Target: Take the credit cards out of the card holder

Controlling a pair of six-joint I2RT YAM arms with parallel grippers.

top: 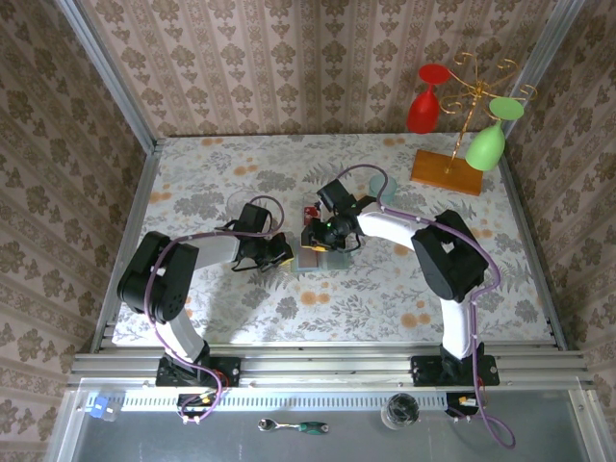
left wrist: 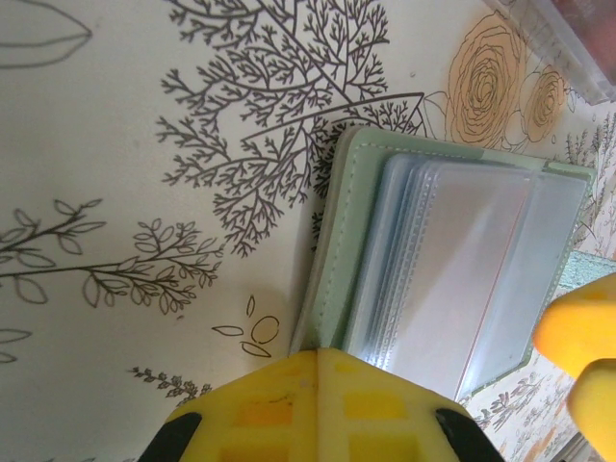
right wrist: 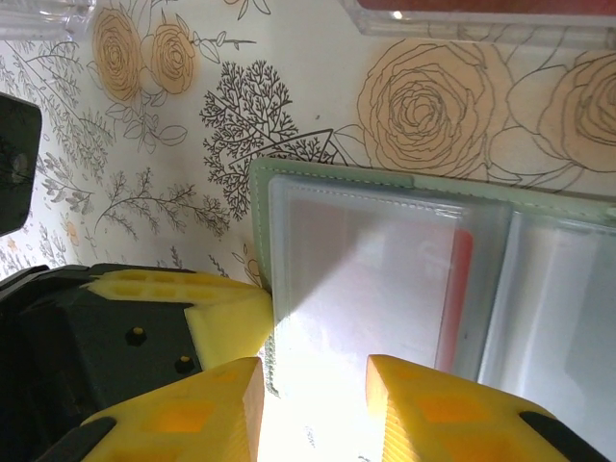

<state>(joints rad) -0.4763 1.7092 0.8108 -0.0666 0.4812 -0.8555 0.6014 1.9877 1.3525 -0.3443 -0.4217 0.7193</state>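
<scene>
The card holder (right wrist: 318, 173), a pale sage-green wallet, lies open on the flowered table with its clear plastic sleeves facing up; it is also seen at the table's middle (top: 310, 262). The red edge of one of the credit cards (right wrist: 460, 289) shows inside a sleeve. My left gripper (left wrist: 337, 354) is shut, and its joined yellow tips press on the card holder (left wrist: 339, 231) at its left edge. My right gripper (right wrist: 313, 390) hovers open over the left sleeve page, its fingers apart with only the glaring sleeve beneath them.
A clear box holding something red (right wrist: 481, 12) sits just beyond the wallet. A gold rack (top: 467, 96) with a red and a green glass stands at the back right. A teal cup (top: 383, 185) and a clear glass (top: 241, 204) stand nearby.
</scene>
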